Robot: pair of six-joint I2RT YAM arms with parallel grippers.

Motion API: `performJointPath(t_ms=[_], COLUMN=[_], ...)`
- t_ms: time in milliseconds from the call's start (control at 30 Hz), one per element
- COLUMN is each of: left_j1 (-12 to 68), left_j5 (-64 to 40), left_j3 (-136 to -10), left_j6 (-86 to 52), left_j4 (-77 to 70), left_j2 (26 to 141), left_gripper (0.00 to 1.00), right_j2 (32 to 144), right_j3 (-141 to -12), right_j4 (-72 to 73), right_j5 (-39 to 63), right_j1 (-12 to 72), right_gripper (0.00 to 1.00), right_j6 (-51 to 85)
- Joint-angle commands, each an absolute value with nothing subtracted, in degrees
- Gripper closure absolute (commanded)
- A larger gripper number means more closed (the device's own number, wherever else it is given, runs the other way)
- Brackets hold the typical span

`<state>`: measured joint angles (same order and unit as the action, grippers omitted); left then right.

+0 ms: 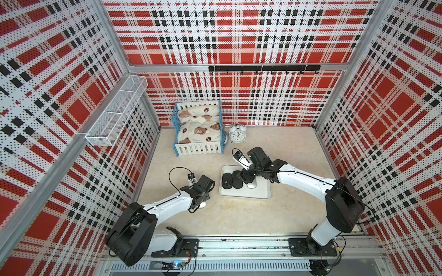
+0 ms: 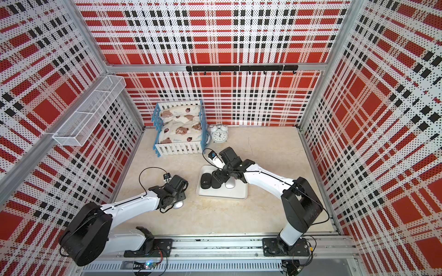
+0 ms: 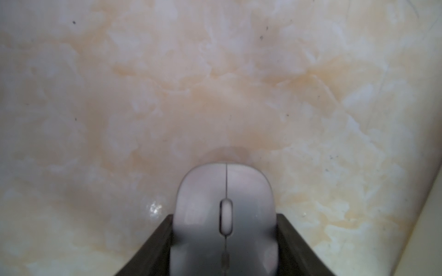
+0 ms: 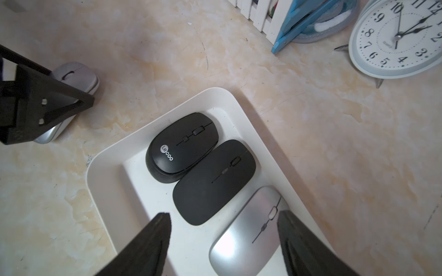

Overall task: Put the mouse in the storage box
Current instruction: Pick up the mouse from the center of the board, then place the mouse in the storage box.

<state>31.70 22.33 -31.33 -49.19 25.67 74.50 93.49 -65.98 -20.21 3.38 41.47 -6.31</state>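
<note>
— Where's the grey mouse [image 3: 203, 203]?
— On the table [image 3: 215, 95], clenched in my left gripper [image 3: 224, 216]; the storage box [image 1: 246, 196] lies at two o'clock
— Worry?
— Slick sides may slip; my right gripper [image 4: 224, 212], jaws apart, hangs over the box, so we may collide

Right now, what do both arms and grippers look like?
Left arm and right arm: white link shells, bulky black joint housings, thin black cables looping outside. Left gripper and right gripper: matte black, tapering wedge-shaped fingers.

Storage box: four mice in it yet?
No: the box holds two black mice and a silver mouse; the grey mouse is outside it, gripped by the left tool.
</note>
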Motion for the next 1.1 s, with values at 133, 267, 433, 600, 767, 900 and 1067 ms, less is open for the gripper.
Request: performJointPath(t_ms=[133, 267, 433, 600, 767, 900, 1067], left_j1=[32.4, 35.3, 41.2, 47.6, 51.4, 53.2, 53.7], left_j5=[28.0, 29.5, 30.2, 28.4, 21.9, 19.3, 15.8], left_j3=[-40.8, -48.2, -58.6, -68.6, -74.9, -79.2, -80.7], left_j6=[-45.9, -44.8, -44.2, -43.3, -42.4, -41.7, -41.8], left_j4=[26.7, 27.5, 27.6, 25.2, 17.1, 13.5, 8.8], left_j2=[73.0, 75.4, 82.3, 91.8, 101.2, 107.2, 111.8], left_gripper=[0.49, 0.49, 0.49, 0.49, 0.49, 0.49, 0.49], right_j2=[89.3, 86.3, 82.4, 79.9, 78.0, 76.6, 74.3], right_j3=[-63.8, -61.6, -58.8, -56.6, -55.3, -55.0, -53.5], right_j4=[-14.0, -11.1, -9.4, -9.4, -9.2, -9.8, -9.9], right_j5=[-4.7, -8.0, -9.9, -10.2, -10.7, -11.3, -12.5], right_j1=[39.1, 35.3, 29.7, 25.4, 24.2, 23.8, 23.1], right_gripper=[0.23, 0.23, 0.24, 0.24, 0.25, 0.25, 0.25], right_j6=[0.5, 6.3, 12.4, 16.5, 17.2, 16.8, 16.1])
